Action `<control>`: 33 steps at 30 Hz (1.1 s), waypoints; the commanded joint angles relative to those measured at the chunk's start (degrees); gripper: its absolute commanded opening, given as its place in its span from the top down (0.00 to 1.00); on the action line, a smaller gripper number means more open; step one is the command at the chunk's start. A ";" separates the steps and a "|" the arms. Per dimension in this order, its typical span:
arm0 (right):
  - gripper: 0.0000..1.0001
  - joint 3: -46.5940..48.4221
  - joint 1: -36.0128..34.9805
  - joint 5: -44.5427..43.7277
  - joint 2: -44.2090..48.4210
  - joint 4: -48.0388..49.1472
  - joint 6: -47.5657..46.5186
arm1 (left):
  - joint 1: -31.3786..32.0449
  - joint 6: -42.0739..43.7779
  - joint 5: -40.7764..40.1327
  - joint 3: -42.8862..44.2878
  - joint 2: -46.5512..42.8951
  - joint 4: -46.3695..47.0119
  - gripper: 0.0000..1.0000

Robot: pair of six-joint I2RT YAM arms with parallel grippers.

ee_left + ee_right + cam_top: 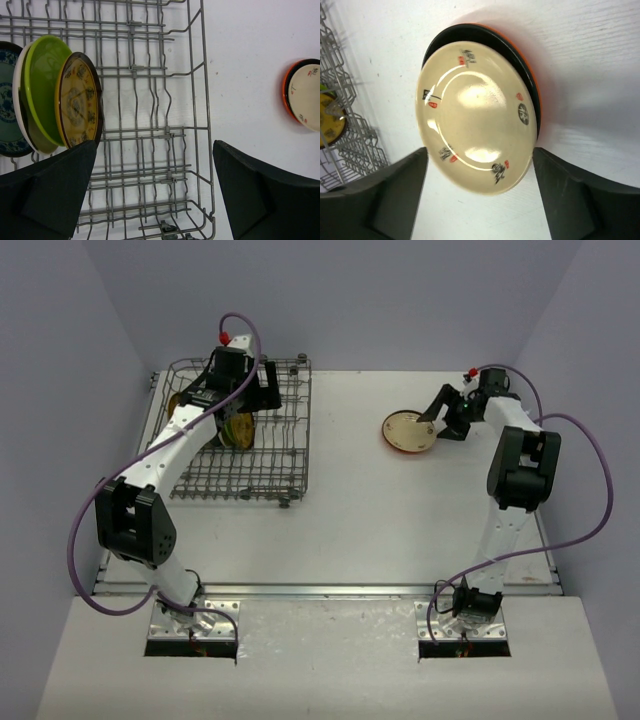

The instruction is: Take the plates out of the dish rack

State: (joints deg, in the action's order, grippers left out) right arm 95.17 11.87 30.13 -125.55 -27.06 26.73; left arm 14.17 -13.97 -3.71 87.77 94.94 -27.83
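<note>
The grey wire dish rack point(285, 465) lies on the table's left. Four plates stand on edge in it: teal-patterned point(6, 100), white, lime green point(42, 85) and yellow-brown patterned point(77, 102). My left gripper point(155, 195) hovers open over the rack point(170, 135), its left finger just below the yellow-brown plate point(238, 430). At the right of the table a plate with a beige underside point(475, 125) lies face down, tilted, on an orange plate point(534, 85). My right gripper point(480, 195) stands open around the beige plate's near edge, fingers apart from it; in the top view the right gripper point(442, 420) sits beside the stack point(405, 432).
The rack's small wheels point(285, 503) stick out at its near edge. Bare white tabletop point(380, 510) lies between the rack and the plate stack point(305, 97). Purple cables point(590, 490) loop off both arms. Grey walls close in the back and sides.
</note>
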 commanded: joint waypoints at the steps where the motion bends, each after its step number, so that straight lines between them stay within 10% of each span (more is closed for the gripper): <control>1: 0.03 3.44 -0.31 -1.64 1.66 -1.52 -0.66 | -0.16 0.47 -2.70 2.62 -0.23 1.07 0.00; 12: 0.01 1.25 -3.19 -11.81 9.87 -3.85 -5.05 | 3.96 7.25 -25.25 4.57 2.32 -0.08 0.12; 20: 0.01 -5.32 -5.27 -10.46 18.17 -0.59 -5.97 | 3.97 7.34 -30.05 6.68 9.02 -2.05 0.39; 33: 0.01 -11.89 -7.12 -9.67 24.82 2.54 -5.81 | 3.63 5.84 -37.58 15.26 19.45 -5.60 0.47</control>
State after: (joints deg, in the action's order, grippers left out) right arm 84.12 5.03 20.01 -102.97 -26.95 21.37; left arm 18.05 -7.52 -37.96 99.77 112.46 -33.20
